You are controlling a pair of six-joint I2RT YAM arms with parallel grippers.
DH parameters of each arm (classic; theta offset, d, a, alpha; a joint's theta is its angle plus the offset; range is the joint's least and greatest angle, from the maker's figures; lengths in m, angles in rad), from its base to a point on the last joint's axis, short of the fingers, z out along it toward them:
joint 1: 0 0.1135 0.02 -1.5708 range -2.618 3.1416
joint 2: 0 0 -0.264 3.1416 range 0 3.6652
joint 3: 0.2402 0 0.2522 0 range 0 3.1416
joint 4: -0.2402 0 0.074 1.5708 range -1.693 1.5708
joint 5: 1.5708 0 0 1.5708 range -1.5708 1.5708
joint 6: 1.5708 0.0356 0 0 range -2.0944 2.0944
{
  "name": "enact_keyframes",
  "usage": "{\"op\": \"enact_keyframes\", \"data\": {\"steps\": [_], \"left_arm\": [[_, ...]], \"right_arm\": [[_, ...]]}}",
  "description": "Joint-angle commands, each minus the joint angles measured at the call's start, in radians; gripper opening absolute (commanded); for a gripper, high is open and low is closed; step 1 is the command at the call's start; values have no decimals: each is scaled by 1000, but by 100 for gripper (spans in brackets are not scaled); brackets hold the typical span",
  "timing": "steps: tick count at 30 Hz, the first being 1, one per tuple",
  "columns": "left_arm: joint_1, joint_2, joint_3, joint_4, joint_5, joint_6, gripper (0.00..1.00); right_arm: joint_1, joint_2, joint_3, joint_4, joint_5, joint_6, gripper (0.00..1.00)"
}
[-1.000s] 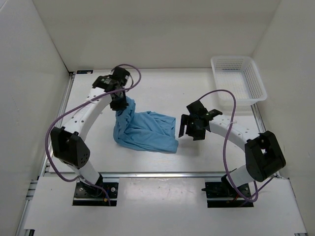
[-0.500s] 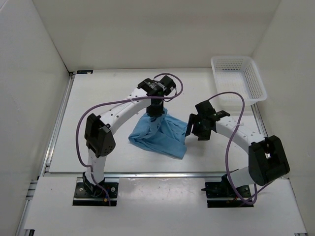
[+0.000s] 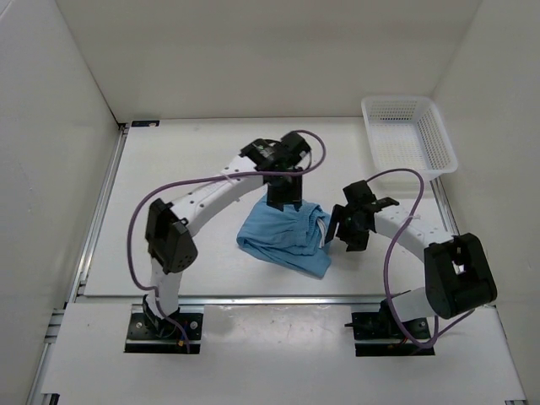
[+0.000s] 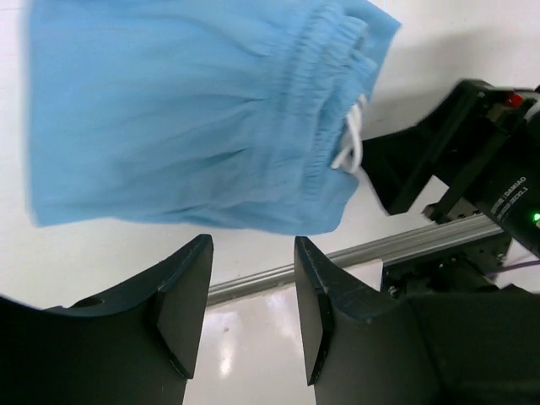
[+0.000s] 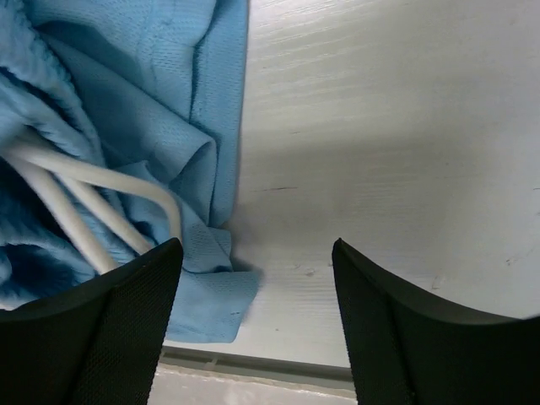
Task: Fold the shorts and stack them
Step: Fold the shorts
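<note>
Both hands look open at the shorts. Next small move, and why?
Probably ease the right hand toward the waistband and close on it. It sits open with the drawstring and waistband just beside it, while the left hand hangs open above the shorts, gripping nothing.

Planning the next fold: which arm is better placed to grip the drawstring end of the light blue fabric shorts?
Right, likely. The right gripper is open, right beside the gathered waistband and white drawstring of the light blue shorts. The left gripper, also open, hovers over their far edge.
</note>
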Motion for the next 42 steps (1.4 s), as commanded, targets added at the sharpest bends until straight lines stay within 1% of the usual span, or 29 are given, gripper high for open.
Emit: {"op": "enact_keyframes", "data": {"steps": [1, 2, 3, 5, 6, 7, 9, 11, 12, 13, 14, 18, 21, 23, 25, 26, 29, 30, 32, 33, 34, 36, 37, 39, 42], "left_arm": [[125, -216, -89, 56, 54, 34, 55], [150, -264, -115, 57, 54, 34, 55], [199, -279, -161, 57, 45, 49, 54], [248, -304, -204, 57, 45, 63, 54], [285, -321, -226, 66, 45, 77, 52], [299, -321, -267, 66, 45, 88, 52], [319, -335, -301, 89, 45, 88, 52], [331, -335, -337, 89, 56, 98, 52], [331, -344, -356, 98, 56, 98, 52], [331, -344, -366, 109, 56, 98, 52], [331, -344, -376, 109, 67, 98, 52], [331, -355, -404, 127, 67, 98, 51], [331, -364, -429, 127, 67, 98, 51], [331, -364, -438, 127, 58, 98, 51], [331, -373, -452, 136, 58, 98, 51], [331, -373, -467, 146, 58, 89, 51], [340, -358, -513, 187, 58, 98, 51], [350, -344, -524, 196, 58, 98, 51], [359, -307, -534, 205, 70, 98, 48], [359, -307, -535, 205, 79, 98, 48], [359, -307, -535, 215, 79, 98, 48], [359, -307, -535, 215, 79, 98, 48], [359, -307, -535, 215, 79, 108, 48], [379, -318, -525, 215, 70, 108, 48], [402, -338, -515, 190, 70, 130, 48]], "right_arm": [[-8, -52, -20, 16, -13, -24, 74], [-8, -61, -20, 7, -13, -24, 74], [-8, -73, -20, 7, -24, -24, 73], [-8, -119, -9, 7, -34, -34, 74], [-8, -133, -9, 7, -51, -34, 76], [-8, -155, 8, 7, -65, -34, 81], [-8, -155, 51, -15, -76, -34, 84], [4, -164, 77, -15, -67, -34, 90], [4, -164, 89, 3, -92, -34, 92], [4, -149, 89, 19, -112, -34, 97], [4, -137, 107, 36, -137, -34, 99], [41, -13, 192, 68, -182, -69, 99], [82, 69, 232, 77, -154, -78, 99], [93, 132, 247, 77, -142, -87, 92], [93, 161, 256, 86, -142, -87, 88], [93, 170, 256, 98, -131, -87, 85], [111, 181, 256, 108, -120, -87, 73], [121, 192, 265, 108, -111, -87, 65], [121, 202, 275, 108, -111, -98, 56], [131, 202, 285, 108, -111, -98, 49], [131, 202, 295, 97, -111, -98, 35], [141, 202, 295, 85, -111, -98, 20], [141, 192, 307, 85, -111, -98, 8], [162, 164, 331, 42, -97, -107, 1], [188, 100, 380, -44, -64, -118, 1]]}}
